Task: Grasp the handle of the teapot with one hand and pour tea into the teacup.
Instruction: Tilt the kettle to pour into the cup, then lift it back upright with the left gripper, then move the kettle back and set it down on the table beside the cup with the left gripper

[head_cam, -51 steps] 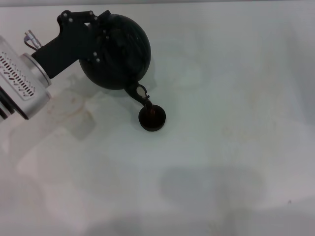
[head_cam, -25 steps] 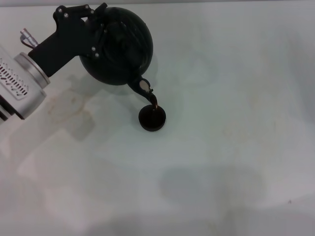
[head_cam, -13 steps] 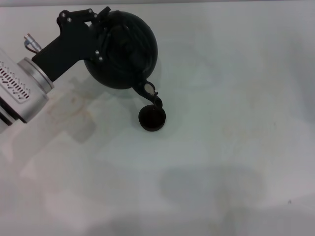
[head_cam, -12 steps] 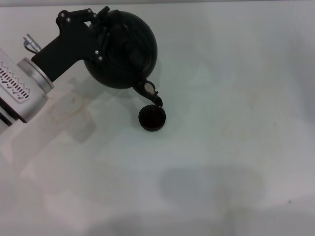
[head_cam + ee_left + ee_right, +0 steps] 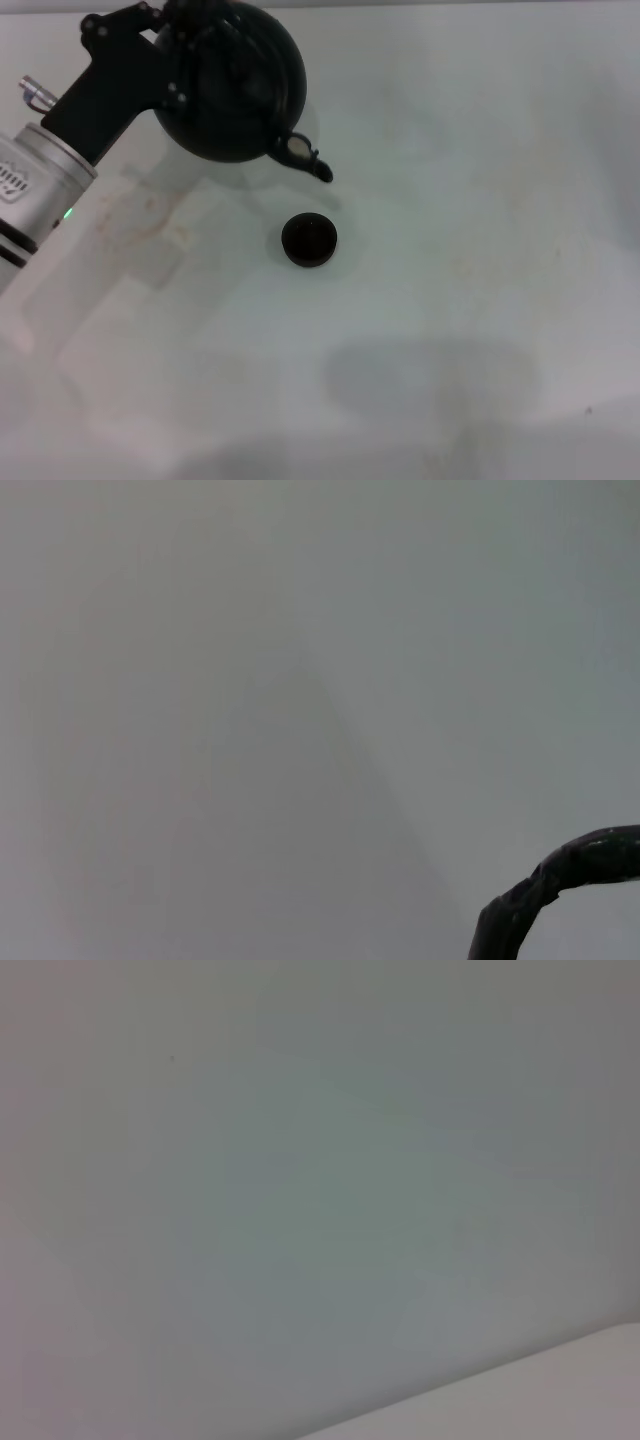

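Observation:
The round black teapot (image 5: 238,88) hangs in the air at the far left of the white table, its short spout (image 5: 305,156) pointing toward the teacup. My left gripper (image 5: 172,42), black on a silver arm, is shut on the handle at the pot's top; the handle is mostly hidden there. A dark arched piece of the handle (image 5: 560,875) shows in the left wrist view. The small dark teacup (image 5: 309,240) stands on the table below and in front of the spout, apart from it. No stream runs from the spout. My right gripper is out of view.
The white table (image 5: 460,260) spreads to the right and toward me. Faint stains mark it at the left (image 5: 140,215). The right wrist view shows only a pale surface.
The left gripper has lifted the teapot back and to the left. The spout has risen away from the teacup and the dark stream into the cup has stopped.

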Robot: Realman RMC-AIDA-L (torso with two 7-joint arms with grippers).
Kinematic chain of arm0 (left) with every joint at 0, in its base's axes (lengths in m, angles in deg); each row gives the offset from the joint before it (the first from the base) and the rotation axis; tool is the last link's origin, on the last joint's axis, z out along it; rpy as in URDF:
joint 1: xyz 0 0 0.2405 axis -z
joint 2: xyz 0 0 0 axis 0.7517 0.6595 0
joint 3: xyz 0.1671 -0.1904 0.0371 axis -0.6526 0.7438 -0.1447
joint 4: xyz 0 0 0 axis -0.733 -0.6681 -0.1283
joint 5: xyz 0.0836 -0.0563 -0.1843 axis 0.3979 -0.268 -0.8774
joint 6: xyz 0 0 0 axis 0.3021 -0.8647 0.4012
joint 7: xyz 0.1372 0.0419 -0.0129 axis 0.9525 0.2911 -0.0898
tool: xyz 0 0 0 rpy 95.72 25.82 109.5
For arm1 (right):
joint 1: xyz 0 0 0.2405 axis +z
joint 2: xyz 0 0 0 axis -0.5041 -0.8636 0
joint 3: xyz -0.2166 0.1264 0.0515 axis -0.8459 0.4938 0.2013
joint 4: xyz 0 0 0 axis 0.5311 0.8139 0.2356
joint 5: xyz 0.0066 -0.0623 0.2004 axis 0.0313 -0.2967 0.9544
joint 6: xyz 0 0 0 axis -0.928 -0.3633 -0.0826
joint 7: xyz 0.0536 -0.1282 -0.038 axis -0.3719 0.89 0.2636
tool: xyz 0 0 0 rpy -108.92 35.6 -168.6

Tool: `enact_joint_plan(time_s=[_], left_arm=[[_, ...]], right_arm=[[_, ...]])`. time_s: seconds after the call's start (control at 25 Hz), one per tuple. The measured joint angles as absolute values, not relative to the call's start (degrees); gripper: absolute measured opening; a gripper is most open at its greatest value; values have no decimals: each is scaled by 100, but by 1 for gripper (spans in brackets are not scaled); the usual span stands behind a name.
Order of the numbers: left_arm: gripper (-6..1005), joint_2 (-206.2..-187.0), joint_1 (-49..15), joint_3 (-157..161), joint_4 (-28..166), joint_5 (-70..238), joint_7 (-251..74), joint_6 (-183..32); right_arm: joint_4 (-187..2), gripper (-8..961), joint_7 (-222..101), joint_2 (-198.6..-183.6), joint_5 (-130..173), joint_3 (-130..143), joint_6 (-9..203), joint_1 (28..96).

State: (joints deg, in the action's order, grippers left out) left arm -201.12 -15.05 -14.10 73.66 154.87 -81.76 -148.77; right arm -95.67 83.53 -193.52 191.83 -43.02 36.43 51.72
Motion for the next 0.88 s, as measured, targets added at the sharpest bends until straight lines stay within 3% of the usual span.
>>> enact_joint_plan(time_s=[0.88], left_arm=[[108, -20139, -2621, -156, 9606, 14184, -8384, -15662]], right_arm=[[-9567, 824, 8353, -19352, 19184, -4304, 3662, 5181]])
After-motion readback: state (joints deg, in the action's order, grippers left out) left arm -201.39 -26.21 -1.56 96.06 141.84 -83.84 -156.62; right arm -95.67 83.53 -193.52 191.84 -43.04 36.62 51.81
